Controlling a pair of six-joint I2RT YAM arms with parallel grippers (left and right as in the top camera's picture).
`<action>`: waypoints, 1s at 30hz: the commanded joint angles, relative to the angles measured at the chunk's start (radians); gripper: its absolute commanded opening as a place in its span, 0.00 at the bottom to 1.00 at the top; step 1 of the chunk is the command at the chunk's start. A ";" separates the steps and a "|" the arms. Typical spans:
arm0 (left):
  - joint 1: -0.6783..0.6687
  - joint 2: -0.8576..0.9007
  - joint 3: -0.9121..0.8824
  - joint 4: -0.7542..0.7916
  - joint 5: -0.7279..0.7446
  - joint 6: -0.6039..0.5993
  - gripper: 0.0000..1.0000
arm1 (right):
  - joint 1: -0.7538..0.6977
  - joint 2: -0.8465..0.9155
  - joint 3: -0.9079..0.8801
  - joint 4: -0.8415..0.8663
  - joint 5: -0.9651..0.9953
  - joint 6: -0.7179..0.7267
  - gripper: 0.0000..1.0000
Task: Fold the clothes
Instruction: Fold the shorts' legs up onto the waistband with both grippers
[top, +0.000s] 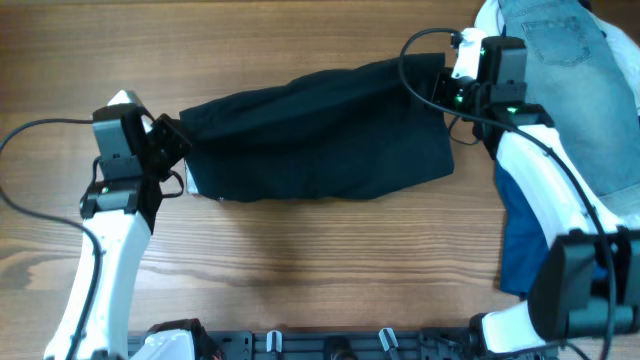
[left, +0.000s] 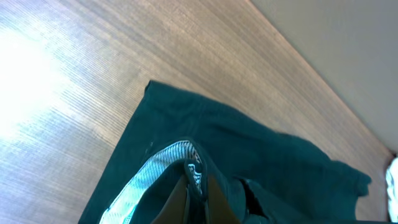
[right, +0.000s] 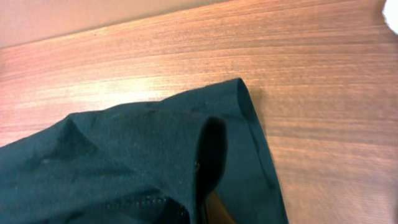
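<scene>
Wood-grain surface, warm brown, with a bright glare patch in the left wrist view. Plain pale wall beyond its far edge in both wrist views.

Black shorts: held up by both pincers above the middle of the surface, long axis left to right and slightly tilted, right end farther from the robot's base. Waistband end at left, leg-hem end at right. White inner waistband lining turned outward at the left end.

Left pincer: closed on the waistband edge, cloth bunched around it.

Right pincer: closed on the hem corner, fabric folded over it.

Light-blue denim garment: at the far right, cut off by the frame edge. Dark-blue garment: nearer the base, largely hidden behind the right arm.

Fingertips of both pincers mostly buried in cloth; depth of grip not discernible. Two legs of the shorts not separable in the overhead view.
</scene>
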 joint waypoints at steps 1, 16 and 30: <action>0.012 0.048 0.012 0.111 -0.073 0.020 0.04 | -0.016 0.068 0.021 0.116 0.010 -0.002 0.04; -0.026 0.239 0.012 0.314 -0.119 0.020 0.16 | 0.052 0.247 0.020 0.336 0.041 0.033 0.08; -0.025 0.187 0.014 0.330 -0.018 0.145 1.00 | 0.052 0.072 0.021 0.175 -0.013 -0.043 1.00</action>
